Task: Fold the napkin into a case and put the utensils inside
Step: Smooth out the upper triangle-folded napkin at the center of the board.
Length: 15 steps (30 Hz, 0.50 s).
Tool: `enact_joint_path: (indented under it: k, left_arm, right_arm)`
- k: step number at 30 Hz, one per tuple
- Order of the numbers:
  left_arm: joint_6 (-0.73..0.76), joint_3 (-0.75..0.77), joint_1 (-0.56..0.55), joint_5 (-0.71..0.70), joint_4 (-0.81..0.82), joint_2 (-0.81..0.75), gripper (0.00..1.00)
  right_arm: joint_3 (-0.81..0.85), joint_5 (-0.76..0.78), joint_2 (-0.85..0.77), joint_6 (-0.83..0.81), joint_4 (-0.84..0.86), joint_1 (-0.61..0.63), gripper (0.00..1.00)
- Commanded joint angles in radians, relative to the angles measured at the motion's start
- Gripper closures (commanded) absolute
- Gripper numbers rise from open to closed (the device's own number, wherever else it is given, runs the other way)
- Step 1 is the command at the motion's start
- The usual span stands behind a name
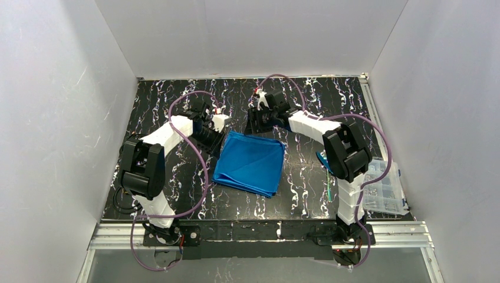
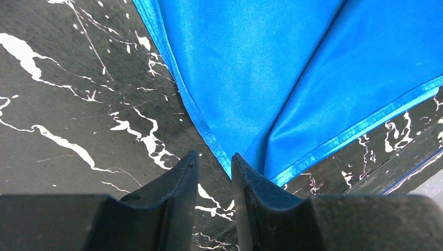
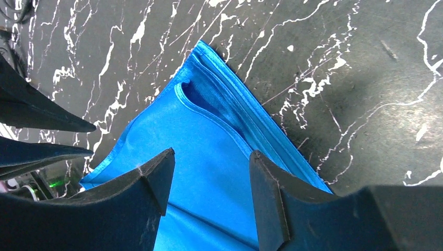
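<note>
The bright blue napkin (image 1: 250,162) lies folded into a layered square in the middle of the black marbled table (image 1: 177,100). My left gripper (image 1: 215,127) is low at its far left corner. In the left wrist view the left gripper (image 2: 214,159) shows a narrow gap with bare table in it, and the napkin (image 2: 271,78) corner ends just at the right finger. My right gripper (image 1: 259,121) hovers at the middle of the napkin's far edge. In the right wrist view the right gripper (image 3: 211,157) is open over the napkin (image 3: 209,146), gripping nothing. The utensils (image 1: 328,190) lie by the right arm, mostly hidden.
A clear plastic box (image 1: 384,187) sits at the table's right edge beside the right arm's base. White walls close in the table on three sides. Purple cables (image 1: 194,147) loop over both arms. The left gripper's fingers (image 3: 47,120) show at the left edge of the right wrist view.
</note>
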Motion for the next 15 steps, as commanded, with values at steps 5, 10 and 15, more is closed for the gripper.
enact_joint_path:
  k: [5,10,15]
  left_arm:
    - [-0.08,0.064,0.036,0.031,-0.007,0.03,0.72]
    - [-0.064,0.049,0.051,0.037,-0.01,0.032,0.72]
    - [-0.063,0.046,0.071,0.05,-0.01,0.05,0.72]
  right_arm:
    - [0.08,-0.103,0.047,0.088,0.099,0.032,0.38]
    - [0.172,-0.131,0.146,0.086,0.079,0.053,0.37]
    - [0.233,-0.139,0.205,0.085,0.066,0.056,0.38]
